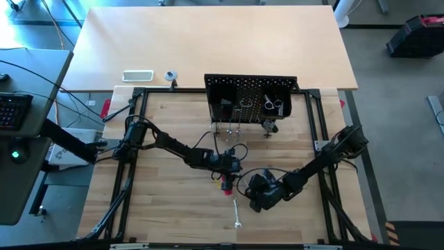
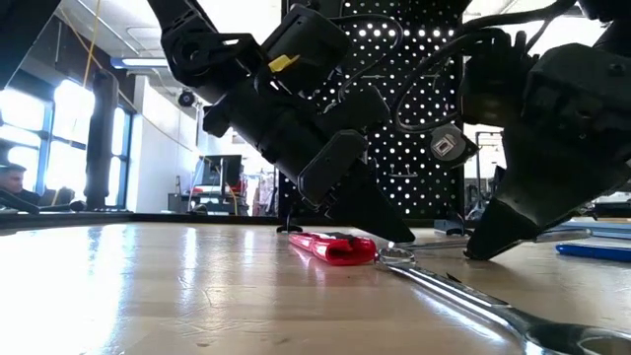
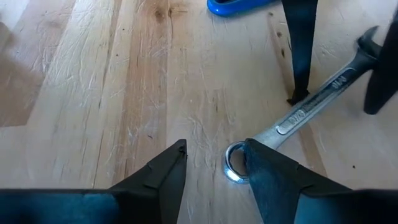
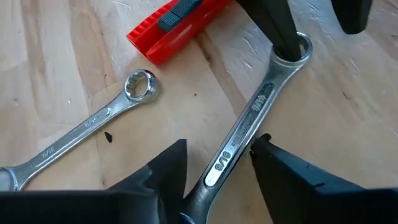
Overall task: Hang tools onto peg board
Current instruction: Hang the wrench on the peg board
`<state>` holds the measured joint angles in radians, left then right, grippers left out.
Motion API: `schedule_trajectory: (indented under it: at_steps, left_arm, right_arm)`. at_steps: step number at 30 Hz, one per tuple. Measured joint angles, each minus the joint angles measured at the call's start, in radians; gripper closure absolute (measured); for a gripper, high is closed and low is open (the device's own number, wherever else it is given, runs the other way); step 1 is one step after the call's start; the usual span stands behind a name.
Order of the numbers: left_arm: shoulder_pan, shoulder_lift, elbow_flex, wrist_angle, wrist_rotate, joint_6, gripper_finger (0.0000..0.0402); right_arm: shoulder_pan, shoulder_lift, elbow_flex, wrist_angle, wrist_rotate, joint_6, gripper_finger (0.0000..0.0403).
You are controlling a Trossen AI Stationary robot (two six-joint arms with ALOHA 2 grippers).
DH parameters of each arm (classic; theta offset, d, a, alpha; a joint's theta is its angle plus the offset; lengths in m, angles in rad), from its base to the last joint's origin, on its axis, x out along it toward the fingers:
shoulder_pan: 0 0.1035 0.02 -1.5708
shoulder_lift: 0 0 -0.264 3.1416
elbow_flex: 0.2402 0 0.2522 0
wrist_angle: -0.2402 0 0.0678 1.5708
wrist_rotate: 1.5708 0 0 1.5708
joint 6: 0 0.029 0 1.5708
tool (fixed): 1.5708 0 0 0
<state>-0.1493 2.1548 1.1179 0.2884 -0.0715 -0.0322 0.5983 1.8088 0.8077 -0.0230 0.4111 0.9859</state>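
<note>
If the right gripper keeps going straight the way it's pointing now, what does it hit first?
Probably the silver wrench lying between the right gripper's open fingers; beyond its ring end stands the left gripper's finger.

Glossy metal wrench point(image 4: 245, 127), red ribbed plastic tool point(image 4: 177, 23), pale grained wood table point(image 3: 93, 93)

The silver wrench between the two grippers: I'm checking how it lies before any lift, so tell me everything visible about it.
The silver combination wrench is polished metal with stamped size marks on a flat shank and a ring end. It lies flat on the wooden table. One finger of the left gripper touches the ring end; the open right gripper straddles the shank. Its far end is hidden.
</note>
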Motion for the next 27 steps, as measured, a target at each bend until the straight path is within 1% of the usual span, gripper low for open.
schedule_trajectory:
  at_steps: [3, 7, 8, 9, 14, 18, 22, 27]
  left_arm:
    - [0.0, 0.0, 0.0, 0.002, 0.0, 0.0, 0.0253]
    - [-0.002, -0.002, -0.003, -0.008, 0.017, 0.0, 0.0257]
    - [-0.004, -0.004, -0.004, -0.01, 0.023, 0.001, 0.0257]
    - [-0.004, -0.004, -0.003, -0.013, 0.024, 0.001, 0.0257]
    - [-0.003, -0.004, -0.003, -0.007, 0.026, 0.001, 0.0258]
    - [-0.003, -0.02, -0.003, -0.004, 0.028, 0.005, 0.0258]
    - [-0.003, -0.069, -0.005, -0.038, 0.028, 0.023, 0.0258]
    - [-0.004, -0.148, -0.009, -0.117, 0.019, 0.054, 0.0258]
  right_arm:
    - [-0.001, 0.0, -0.001, -0.002, -0.001, 0.0, 0.0277]
    - [-0.002, -0.002, -0.003, -0.018, -0.004, -0.005, 0.0362]
    - [-0.001, -0.002, -0.004, -0.022, -0.004, -0.017, 0.0378]
    - [0.0, -0.002, -0.005, -0.022, -0.005, -0.022, 0.0385]
    - [0.0, 0.0, -0.005, -0.022, -0.007, -0.03, 0.0375]
    - [0.002, -0.001, -0.005, -0.019, 0.0, -0.033, 0.0385]
    - [0.008, 0.0, -0.005, -0.009, 0.02, -0.043, 0.0387]
    - [0.021, -0.009, -0.002, -0.002, 0.054, -0.056, 0.0401]
